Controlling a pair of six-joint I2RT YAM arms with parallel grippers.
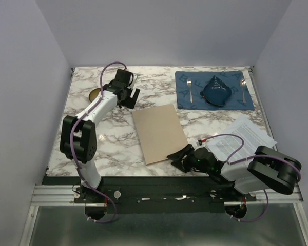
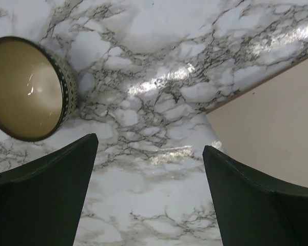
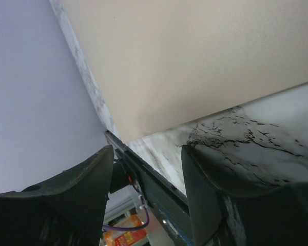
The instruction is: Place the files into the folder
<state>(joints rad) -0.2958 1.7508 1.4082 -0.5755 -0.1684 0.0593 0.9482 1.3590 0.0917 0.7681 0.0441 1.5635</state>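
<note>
Marble table [image 1: 119, 153] bears the folder [image 1: 159, 133], files [image 1: 246, 134], blue placemat [image 1: 187, 97] and a bowl [image 1: 94, 94].

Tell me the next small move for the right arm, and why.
Probably nudge the right gripper forward so its fingers straddle the near edge of the folder, ready to pinch the top leaf. The folder lies closed, the files sit outside it on the right, and the fingers are apart with nothing between them, just short of that edge.
</note>
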